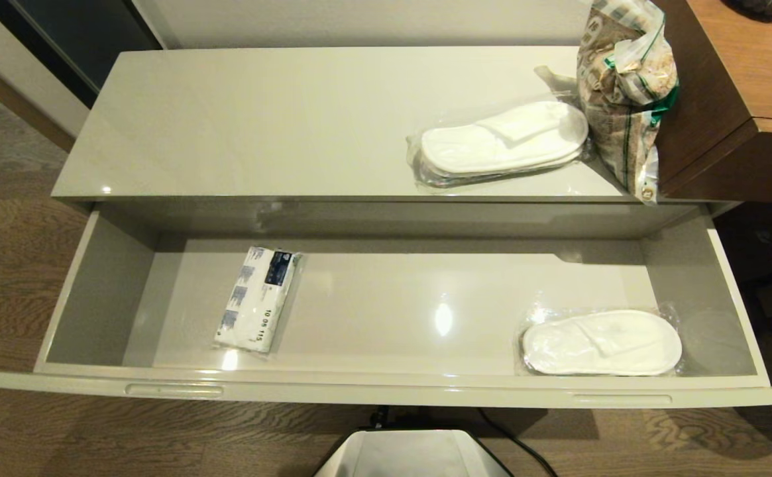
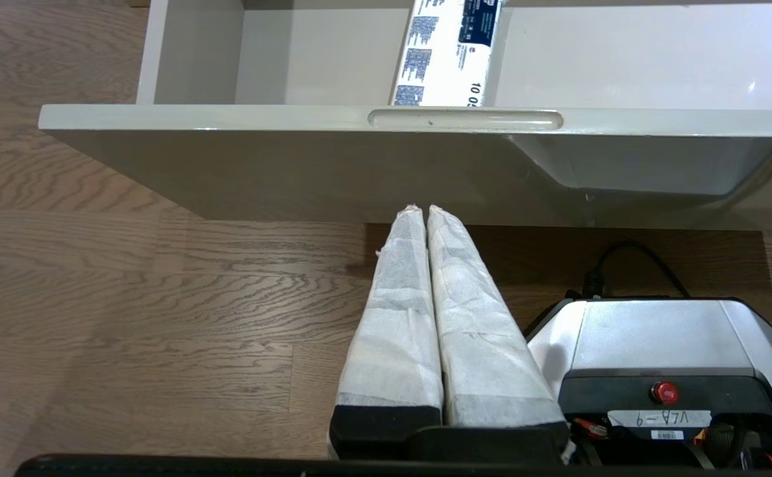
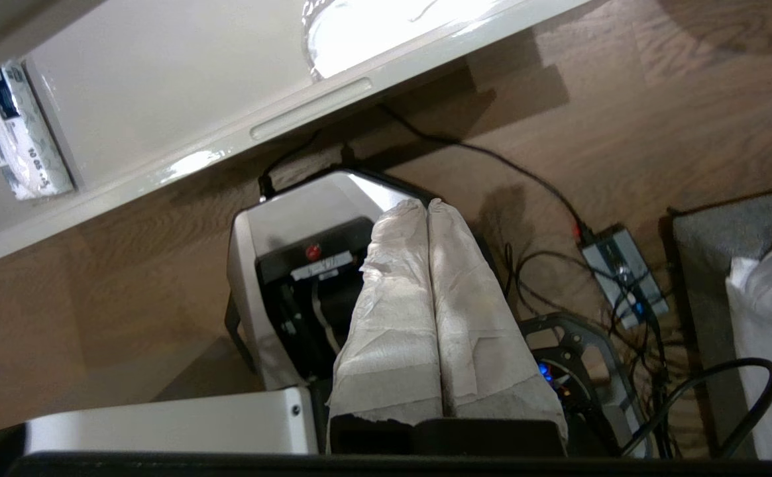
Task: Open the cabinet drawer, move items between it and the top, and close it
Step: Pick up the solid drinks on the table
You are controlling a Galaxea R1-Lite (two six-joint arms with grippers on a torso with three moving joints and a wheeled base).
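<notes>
The cabinet drawer [image 1: 386, 387] stands pulled fully out. Inside it at the right lies a bagged pair of white slippers [image 1: 601, 342]. On the top [image 1: 260, 119], at the right, lies a second bagged pair of slippers [image 1: 501, 141], and beside it the brown-patterned packet with a green label [image 1: 626, 86] leans against the wooden desk. Neither arm shows in the head view. My left gripper [image 2: 425, 209] is shut and empty, low in front of the drawer's front edge [image 2: 386, 119]. My right gripper [image 3: 426, 203] is shut and empty too, down over the robot base below the drawer front [image 3: 306, 119].
A white tissue pack with a dark blue label [image 1: 256, 298] lies in the drawer's left part. The brown wood-grain desk [image 1: 743, 86] stands at the right, against the cabinet. The robot base [image 1: 412, 454] and cables [image 3: 558, 199] sit on the wooden floor below the drawer.
</notes>
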